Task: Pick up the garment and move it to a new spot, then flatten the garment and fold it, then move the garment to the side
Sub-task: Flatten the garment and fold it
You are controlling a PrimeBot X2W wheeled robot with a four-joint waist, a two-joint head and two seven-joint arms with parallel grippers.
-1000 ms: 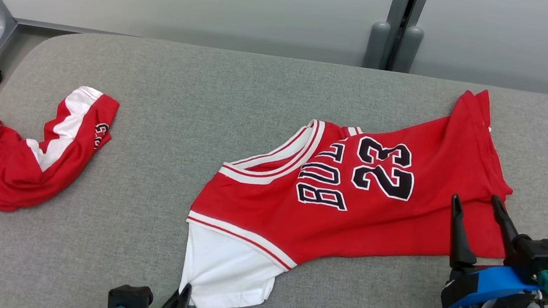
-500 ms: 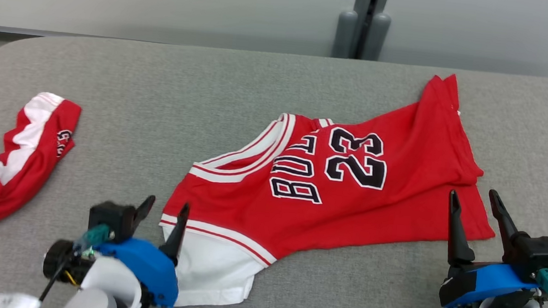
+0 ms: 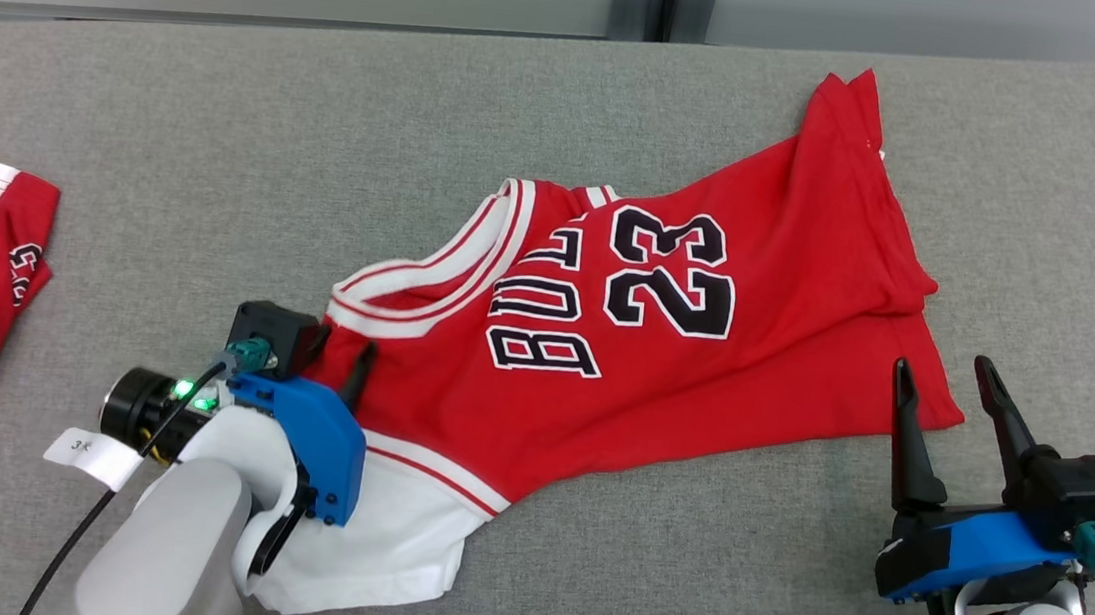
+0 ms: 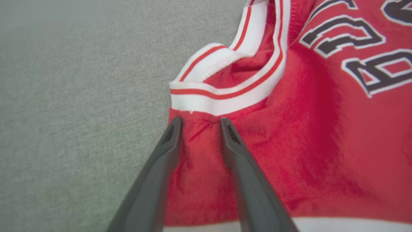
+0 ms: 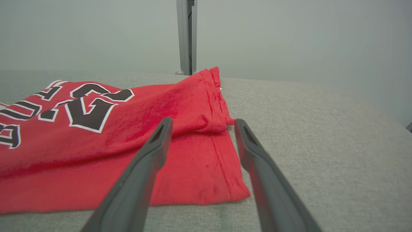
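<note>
Red jersey [image 3: 751, 387], rumpled, white-trimmed

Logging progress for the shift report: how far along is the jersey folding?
Done: nothing visible; the jersey lies skewed and wrinkled, unfolded, on the grey table. In hand: the left pincer, open, straddles its shoulder by the white trim; the right pincer, open, hovers at the hem corner. Left: lifting, moving, flattening, folding, setting aside.

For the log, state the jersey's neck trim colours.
Neck trim: white with a red stripe, clearest in the left wrist view.
</note>
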